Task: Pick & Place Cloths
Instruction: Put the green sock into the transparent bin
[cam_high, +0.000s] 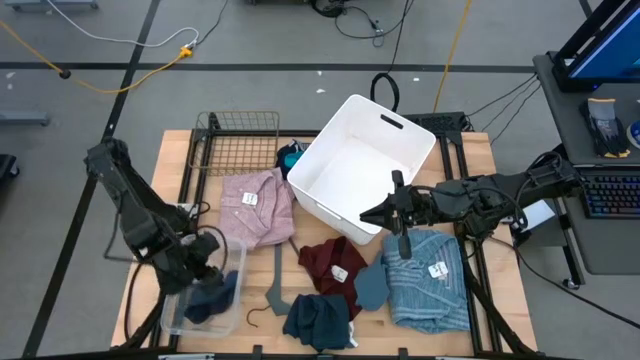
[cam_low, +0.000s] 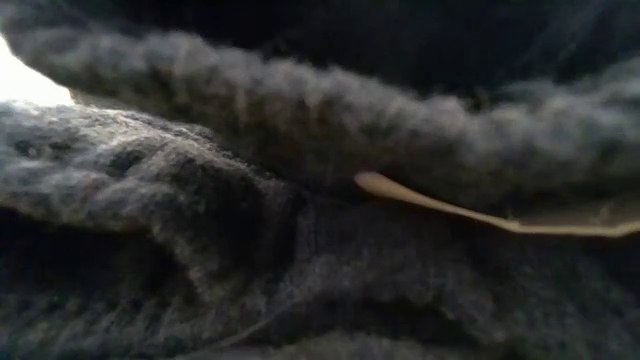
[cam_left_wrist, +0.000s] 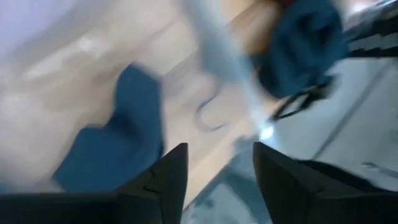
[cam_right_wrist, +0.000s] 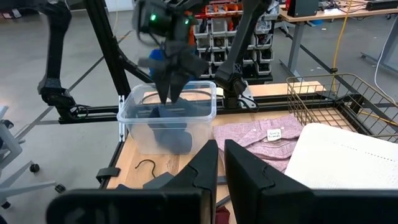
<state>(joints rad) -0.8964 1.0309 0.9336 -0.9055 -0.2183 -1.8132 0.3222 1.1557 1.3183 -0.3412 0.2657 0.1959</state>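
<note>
My left gripper (cam_high: 215, 268) (cam_left_wrist: 217, 177) hangs open, fingers pointing down, over a clear plastic tub (cam_high: 180, 310). A dark navy cloth (cam_high: 212, 295) (cam_left_wrist: 112, 146) lies crumpled on the tub's floor. My right gripper (cam_high: 368, 215) (cam_right_wrist: 221, 165) is shut and hovers by the white bin's (cam_high: 330, 195) near corner, above the table. On the table lie a pink cloth (cam_high: 255, 205), a maroon cloth (cam_high: 330, 262), a light-blue ribbed cloth (cam_high: 428, 278) and a dark teal piece (cam_high: 320, 320). Another teal piece (cam_high: 290, 155) sits to the left of the white bin.
A grey hanger (cam_high: 277, 280) lies between the pink and maroon cloths. A wire basket (cam_high: 235, 140) stands at the far left of the table. A small grey-blue piece (cam_high: 372, 283) rests by the light-blue cloth. Dark knit fabric (cam_low: 300, 200) fills the low view.
</note>
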